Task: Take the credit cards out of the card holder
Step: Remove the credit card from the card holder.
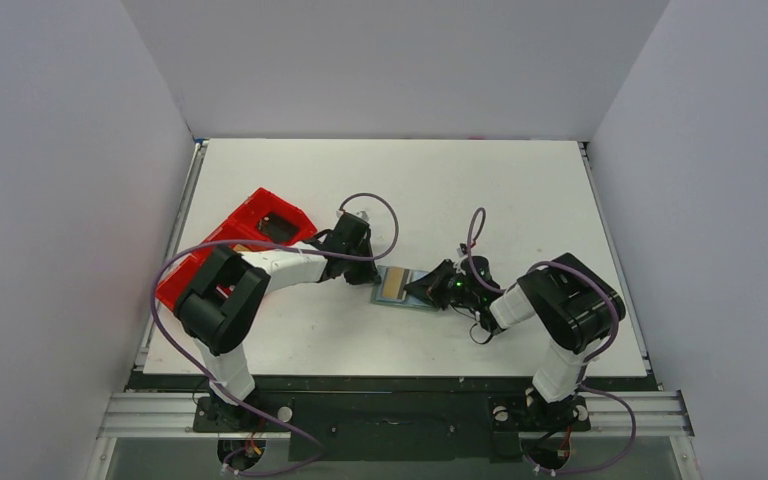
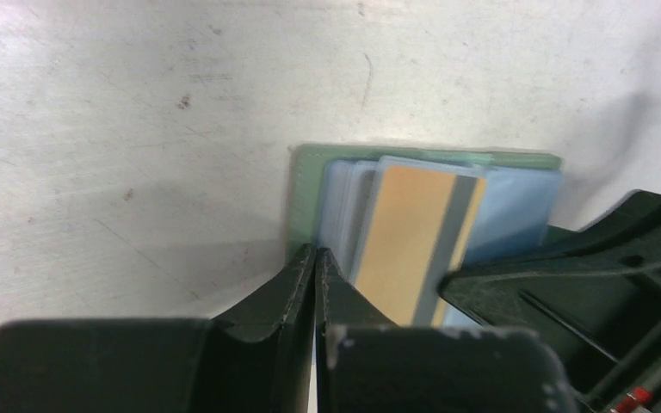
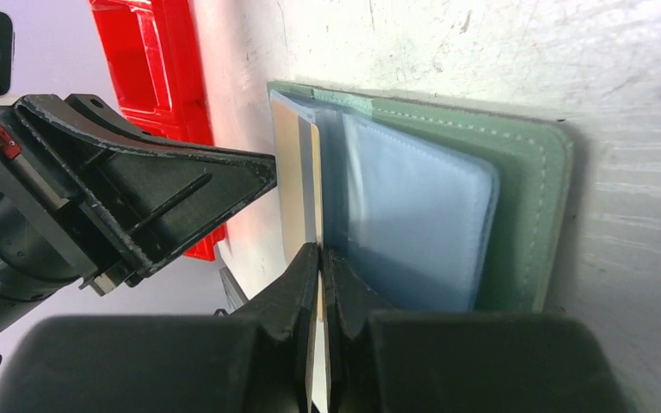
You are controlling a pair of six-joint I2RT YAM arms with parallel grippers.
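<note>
The card holder (image 1: pixel 400 300) lies open on the white table (image 1: pixel 520 200) between the two arms. In the overhead view the left gripper (image 1: pixel 365 270) is at its left edge and the right gripper (image 1: pixel 423 287) is over its right half. A red tray (image 1: pixel 260 215) sits well apart at the table's left side. The fingers are too small to read from here.

From the left wrist, the left gripper's fingers (image 2: pixel 297 284) are pressed together, with their tips at the holder's near green rim. Whether they pinch a flap or merely pin it down cannot be told. A tan-gold card (image 2: pixel 409 241) with a dark stripe lies over bluish layers (image 2: pixel 516 206). Its lower end is cut off behind the left gripper's black finger.

From the right wrist, the right gripper is clamped on that card, whose edge runs down between its closed fingers (image 3: pixel 297 292).

The step in hand appears to be drawing out a further card. The next move likely calls for a straight pull along the card's plane while the left arm holds the holder down. Whether the bluish layers are further cards or only pockets is hard to make out.
</note>
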